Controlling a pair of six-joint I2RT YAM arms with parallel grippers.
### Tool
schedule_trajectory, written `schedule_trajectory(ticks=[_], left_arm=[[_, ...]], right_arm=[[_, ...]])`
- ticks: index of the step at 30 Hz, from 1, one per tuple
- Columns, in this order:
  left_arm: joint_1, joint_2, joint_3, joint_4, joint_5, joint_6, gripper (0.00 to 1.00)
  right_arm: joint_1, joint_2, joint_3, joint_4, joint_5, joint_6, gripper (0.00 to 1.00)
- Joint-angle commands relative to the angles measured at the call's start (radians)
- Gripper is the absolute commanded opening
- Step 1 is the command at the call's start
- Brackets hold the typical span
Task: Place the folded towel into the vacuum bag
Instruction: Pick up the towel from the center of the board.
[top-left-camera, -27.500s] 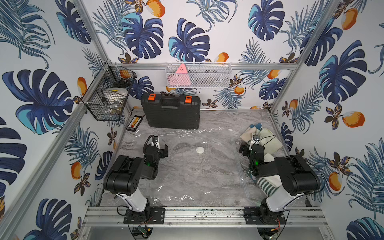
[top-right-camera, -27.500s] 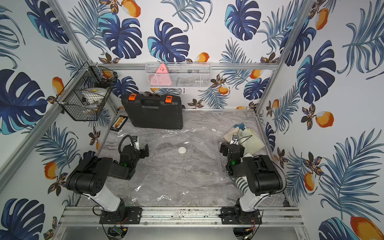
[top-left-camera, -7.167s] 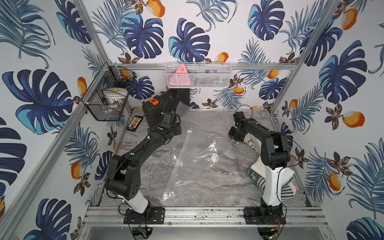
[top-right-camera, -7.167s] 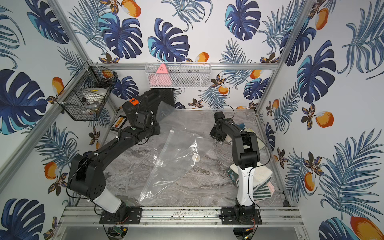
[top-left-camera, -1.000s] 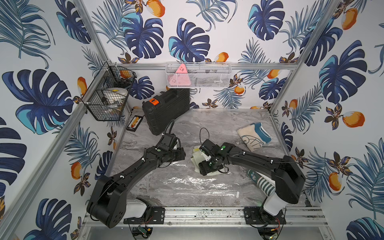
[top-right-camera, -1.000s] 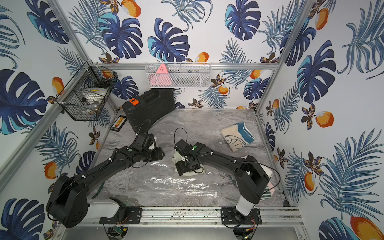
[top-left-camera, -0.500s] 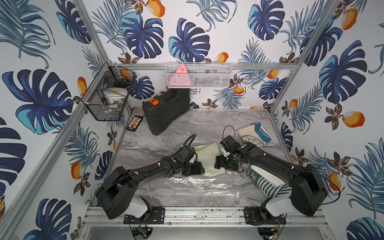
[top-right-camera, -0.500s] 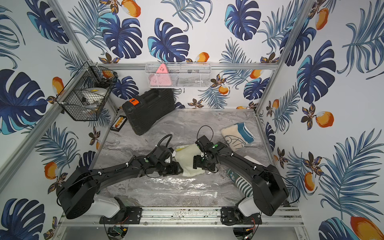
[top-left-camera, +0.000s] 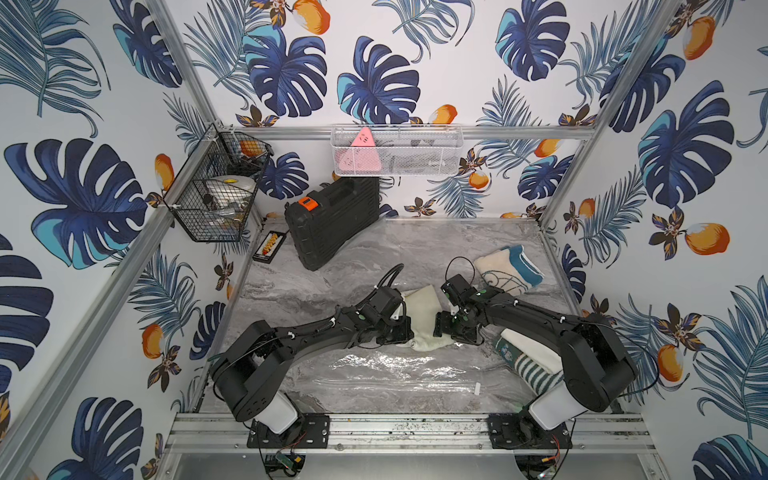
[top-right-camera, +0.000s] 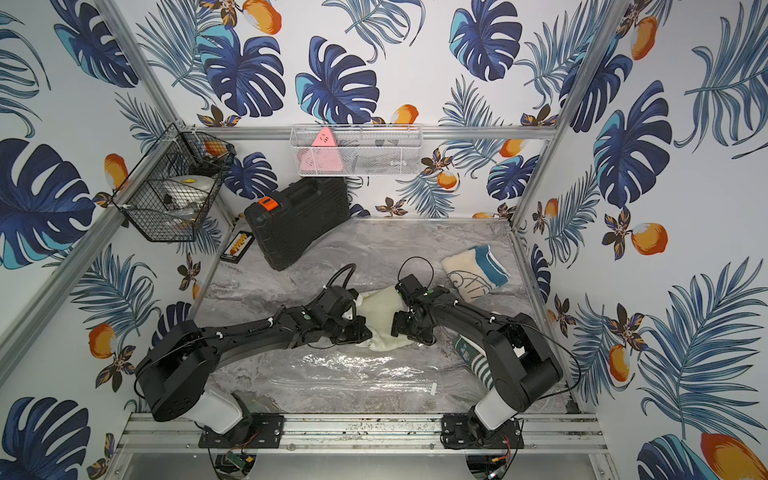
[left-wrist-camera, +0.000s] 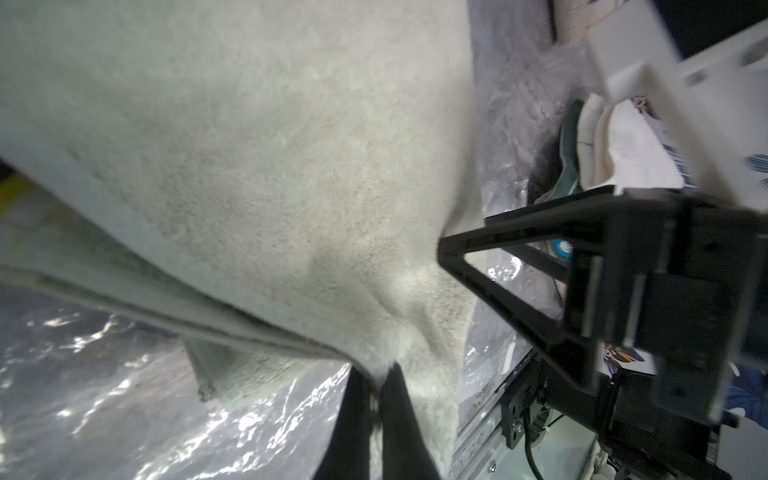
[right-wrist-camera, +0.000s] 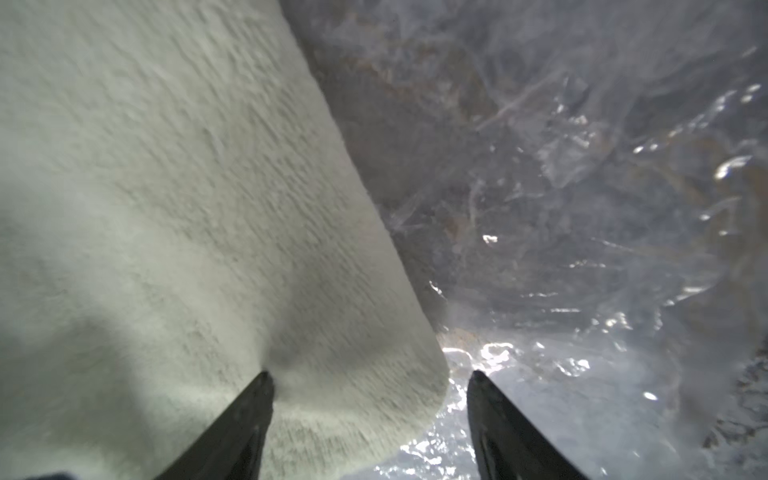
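Hidden or cropped: towel (left-wrist-camera: 249, 166), cut off by frame edges in both wrist views; striped towel (top-left-camera: 534, 372), partly covered by right arm (top-left-camera: 536, 322); basket (top-left-camera: 208, 222) contents, too small to be told.

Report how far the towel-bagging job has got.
Done: the cream towel is at the far edge of the vacuum bag. In hand: left gripper is shut on the towel's edge, right gripper open at its corner. Left: sliding it inside; the bag lies flat.

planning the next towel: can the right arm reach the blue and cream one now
Probably yes: the right gripper is open, clamped on nothing, and the blue and cream towel lies uncovered just beside that arm.
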Motion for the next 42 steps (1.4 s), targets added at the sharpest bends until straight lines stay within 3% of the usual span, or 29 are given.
schedule_trajectory(ticks=[1, 6, 8, 11, 15, 19, 29, 33, 35, 40, 42], left_arm=[[-0.001, -0.026, 0.036, 0.039, 0.021, 0.138, 0.0], [-0.002, -0.044, 0.117, -0.035, 0.108, 0.383, 0.0], [0.007, -0.005, 0.132, -0.104, 0.04, 0.444, 0.0], [0.077, 0.079, 0.12, -0.188, -0.115, 0.417, 0.0], [0.129, 0.112, 0.058, -0.111, -0.068, 0.335, 0.12], [0.128, 0.125, 0.042, -0.091, -0.046, 0.308, 0.16], [0.211, -0.009, 0.049, -0.296, -0.256, 0.302, 0.43], [0.193, -0.036, 0.096, -0.287, -0.188, 0.296, 0.44], [0.157, -0.034, 0.115, -0.248, -0.147, 0.281, 0.44], [0.11, 0.01, 0.165, -0.138, -0.054, 0.249, 0.44], [0.084, 0.024, 0.193, -0.129, -0.051, 0.25, 0.44]], right_arm=[[-0.042, -0.02, -0.01, 0.039, -0.063, -0.006, 0.77], [-0.101, -0.071, 0.011, -0.005, -0.075, -0.052, 0.8], [-0.115, -0.067, 0.019, -0.014, -0.083, -0.065, 0.8], [-0.117, -0.042, 0.019, -0.011, -0.104, -0.07, 0.8], [-0.117, -0.018, 0.003, 0.025, -0.148, -0.062, 0.79], [-0.116, -0.003, 0.018, 0.031, -0.166, -0.074, 0.77], [-0.116, 0.122, 0.042, 0.19, -0.312, -0.031, 0.76], [-0.116, 0.172, 0.052, 0.28, -0.358, 0.013, 0.71], [-0.114, 0.191, 0.051, 0.322, -0.381, 0.034, 0.65], [-0.114, 0.193, 0.043, 0.297, -0.411, 0.017, 0.19], [-0.114, 0.159, 0.033, 0.226, -0.41, -0.027, 0.1]])
